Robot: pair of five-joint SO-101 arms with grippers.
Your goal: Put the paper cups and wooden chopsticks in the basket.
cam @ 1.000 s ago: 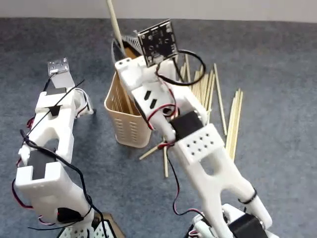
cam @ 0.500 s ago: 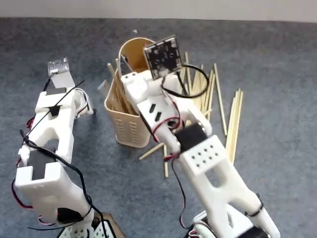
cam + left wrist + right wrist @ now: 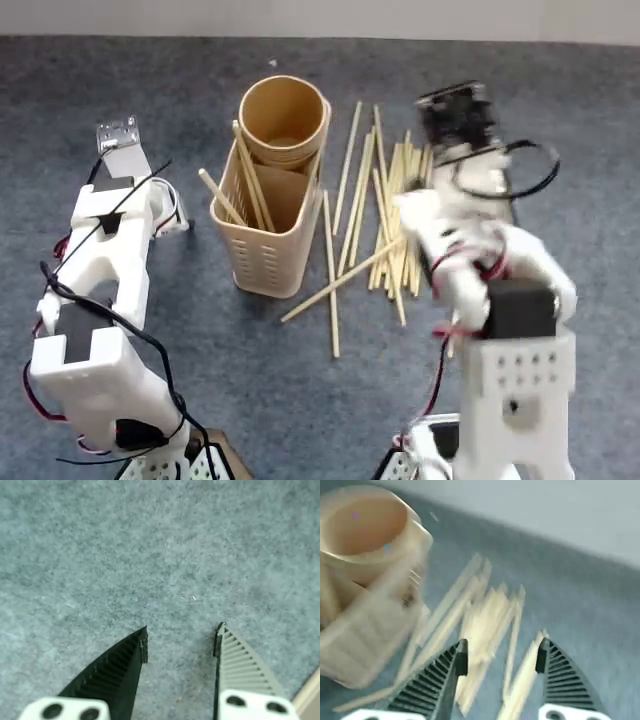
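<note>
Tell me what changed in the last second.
The right gripper let go of chopsticks into the basket and swung away, now open over the loose chopsticks. The left arm, basket and paper cup stayed put.

This looks like a robotics lab or hobby bench: 2 white plastic arms, the left arm (image 3: pixel 100 260) and right arm (image 3: pixel 512 370), with bare wires (image 3: pixel 47 280), stand on grey carpet (image 3: pixel 590 100) beside a pale wall (image 3: pixel 400 15).
</note>
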